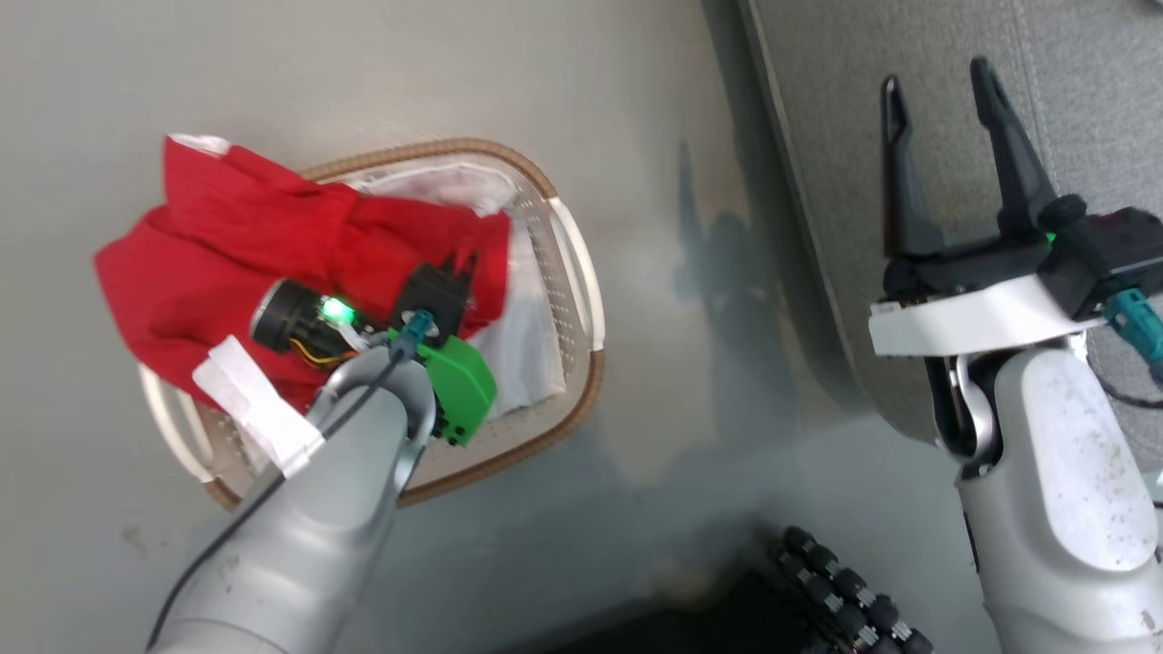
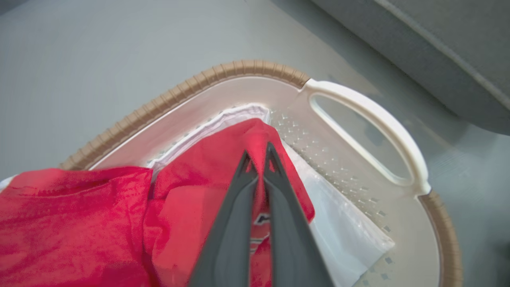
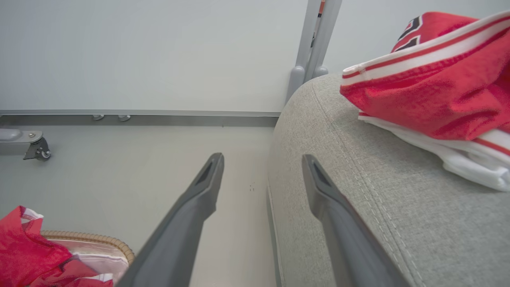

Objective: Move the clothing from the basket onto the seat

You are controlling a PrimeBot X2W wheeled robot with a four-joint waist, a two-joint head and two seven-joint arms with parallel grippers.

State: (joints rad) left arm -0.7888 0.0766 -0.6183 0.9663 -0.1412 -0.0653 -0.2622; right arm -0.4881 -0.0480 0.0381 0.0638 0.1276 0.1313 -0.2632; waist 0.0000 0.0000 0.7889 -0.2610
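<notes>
A red garment point(image 1: 236, 245) of the clothing is bunched in the basket point(image 1: 536, 177) and spills over its far left rim. In the left wrist view, my left gripper point(image 2: 258, 153) is shut on a raised fold of this red garment point(image 2: 79, 223), above the white liner point(image 2: 342, 227). My right gripper point(image 1: 936, 77) stands open over the edge of the grey seat point(image 1: 818, 91), holding nothing. The right wrist view shows a second red piece with white stripes point(image 3: 430, 91) lying on the seat point(image 3: 358, 159), white fabric under it.
The basket stands on grey floor point(image 1: 636, 91) just left of the seat. My dark wheeled base point(image 1: 845, 590) is at the bottom. In the right wrist view a pale wall, a metal post point(image 3: 314, 40) and a caster point(image 3: 38, 151) lie beyond.
</notes>
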